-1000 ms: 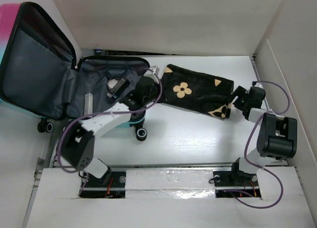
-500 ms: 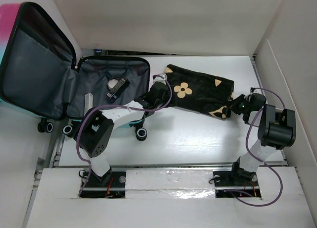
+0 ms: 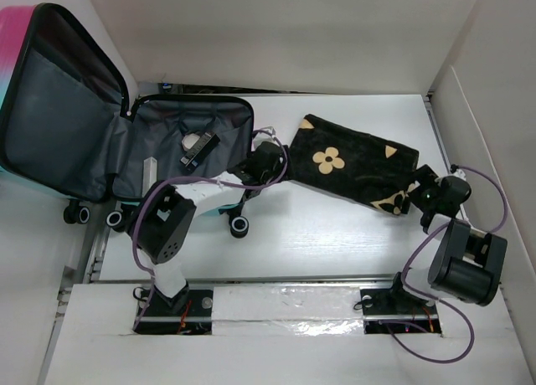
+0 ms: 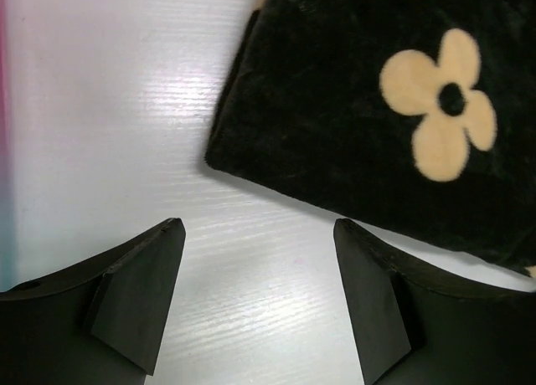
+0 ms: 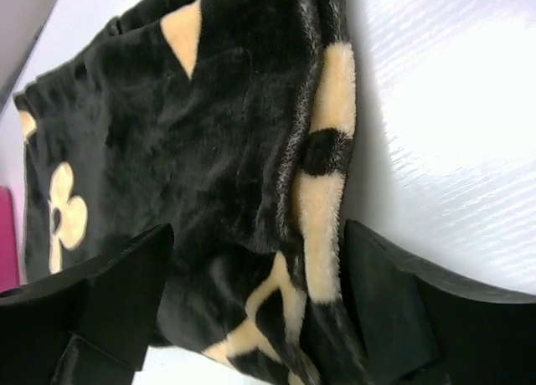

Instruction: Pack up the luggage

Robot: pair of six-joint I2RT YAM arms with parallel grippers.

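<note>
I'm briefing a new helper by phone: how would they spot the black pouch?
Find the open suitcase at the left of the table. Just right of it lies a flat, fuzzy black pouch. Its tan flower and triangle marks set it apart from the suitcase's grey lining.

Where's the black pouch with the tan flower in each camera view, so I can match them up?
Top external: the pouch lies right of centre, tilted, to the right of the open luggage.
Left wrist: the pouch fills the upper right.
Right wrist: the pouch covers the left and middle.
Shared landmark: its tan flower.
</note>
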